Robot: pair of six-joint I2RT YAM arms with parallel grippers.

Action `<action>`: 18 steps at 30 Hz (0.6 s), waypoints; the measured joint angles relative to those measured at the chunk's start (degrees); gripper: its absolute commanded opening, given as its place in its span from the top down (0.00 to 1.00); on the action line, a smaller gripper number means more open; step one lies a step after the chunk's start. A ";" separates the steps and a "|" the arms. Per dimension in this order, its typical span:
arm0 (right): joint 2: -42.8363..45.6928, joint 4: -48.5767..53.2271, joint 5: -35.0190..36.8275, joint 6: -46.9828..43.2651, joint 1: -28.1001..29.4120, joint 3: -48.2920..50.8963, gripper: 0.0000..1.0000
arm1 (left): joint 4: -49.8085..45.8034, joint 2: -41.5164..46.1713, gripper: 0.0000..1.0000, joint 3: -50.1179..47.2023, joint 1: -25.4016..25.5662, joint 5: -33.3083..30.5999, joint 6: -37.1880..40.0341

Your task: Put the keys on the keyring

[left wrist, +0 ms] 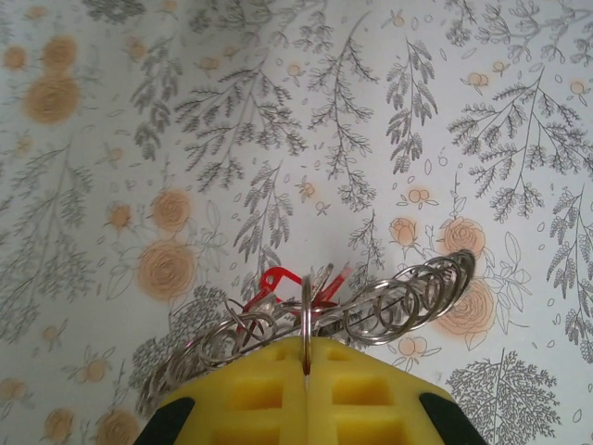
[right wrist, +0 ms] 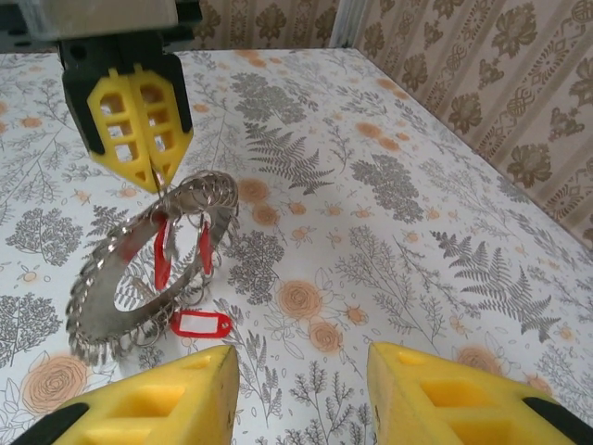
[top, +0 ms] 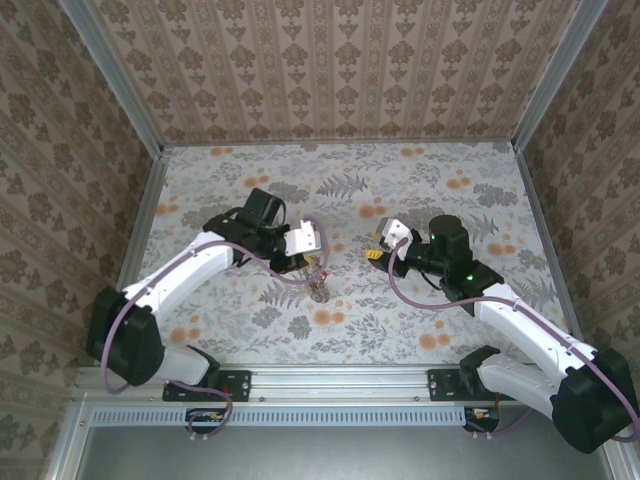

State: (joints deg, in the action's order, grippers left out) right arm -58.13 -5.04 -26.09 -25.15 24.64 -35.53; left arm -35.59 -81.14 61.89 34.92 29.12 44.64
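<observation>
Pinched by its top edge in the tightly closed left gripper (right wrist: 148, 171): the keyring (right wrist: 102, 278), tilted over the floral table (right wrist: 389, 232), lower edge near or on the surface, cannot tell which. Hanging from it, two red-tagged keys (right wrist: 162, 250); lying just below, one loose key (right wrist: 199, 324). Spread apart and empty nearby, the right gripper (right wrist: 301, 380). Probably light, stiff, slippery metal, apt to swing. Best taken by the plastic tag, not the thin blade.
</observation>
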 measured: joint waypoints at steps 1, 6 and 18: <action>0.00 0.02 0.24 0.09 0.00 0.22 0.57 | 0.04 -1.03 1.00 0.72 0.66 -0.13 0.04; 0.00 0.07 1.75 0.98 0.00 1.57 0.57 | 0.39 -5.97 1.00 4.42 3.72 -0.76 0.22; 1.57 -1.29 10.69 12.11 -1.42 5.99 0.57 | 2.10 -19.50 1.00 13.66 11.30 -1.14 0.22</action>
State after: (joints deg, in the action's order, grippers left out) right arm -56.55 -6.33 -15.40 -13.04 23.22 -29.54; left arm -33.50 -100.64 75.55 46.22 27.99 44.86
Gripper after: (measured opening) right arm 0.431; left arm 0.041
